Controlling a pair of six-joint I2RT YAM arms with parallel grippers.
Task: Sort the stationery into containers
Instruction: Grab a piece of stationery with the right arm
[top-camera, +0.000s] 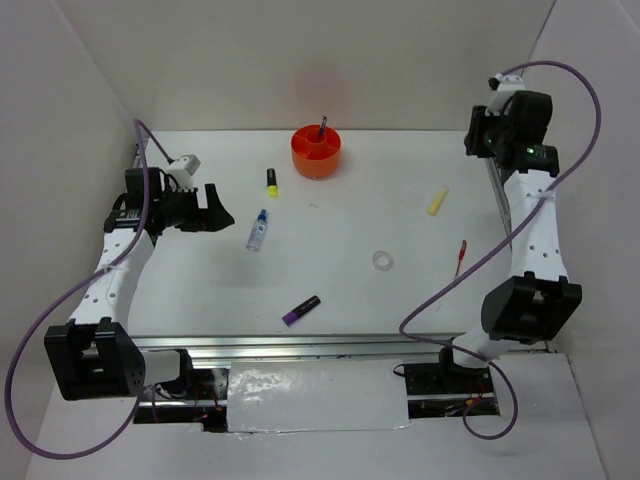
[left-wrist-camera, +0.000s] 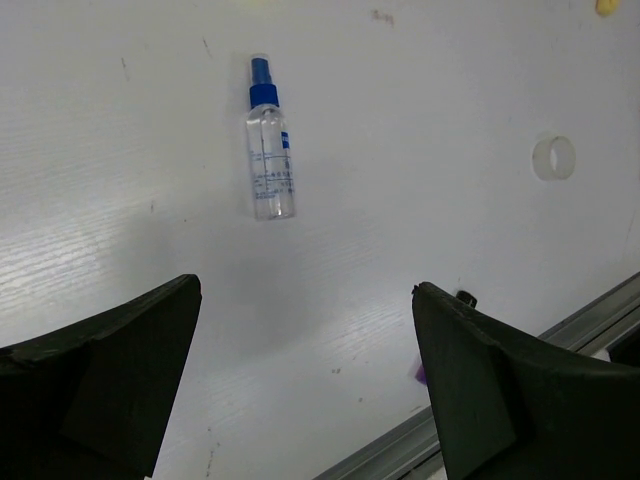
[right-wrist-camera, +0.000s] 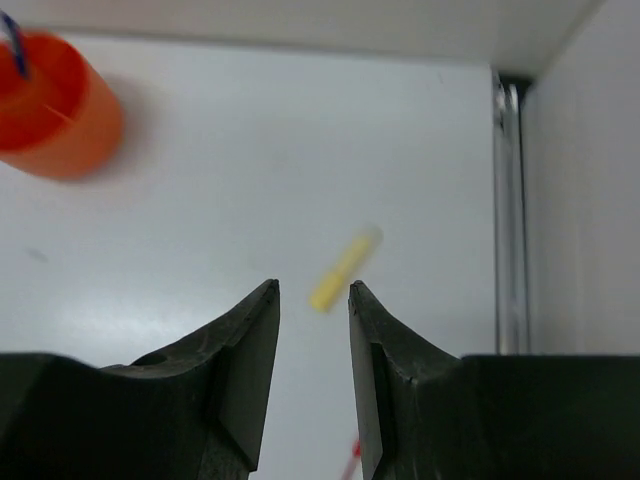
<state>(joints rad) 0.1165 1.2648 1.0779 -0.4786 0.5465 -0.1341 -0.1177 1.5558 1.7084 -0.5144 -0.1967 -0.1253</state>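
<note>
The round orange organiser (top-camera: 316, 150) stands at the back centre with a blue pen (top-camera: 322, 127) upright in it; it also shows in the right wrist view (right-wrist-camera: 50, 105). On the table lie a yellow highlighter (top-camera: 271, 180), a clear blue-capped bottle (top-camera: 258, 230), a purple highlighter (top-camera: 301, 310), a tape ring (top-camera: 382, 261) and a pale yellow stick (top-camera: 437, 201). My left gripper (top-camera: 220, 208) is wide open and empty, left of the bottle (left-wrist-camera: 270, 150). My right gripper (top-camera: 477, 135) is raised at the back right, jaws narrowly apart and empty, with the stick (right-wrist-camera: 343, 270) far below.
A thin red item (top-camera: 461, 257) lies right of the tape ring (left-wrist-camera: 554, 158). A metal rail (top-camera: 300, 345) runs along the near edge, another (right-wrist-camera: 508, 220) along the right side. White walls enclose the table on three sides.
</note>
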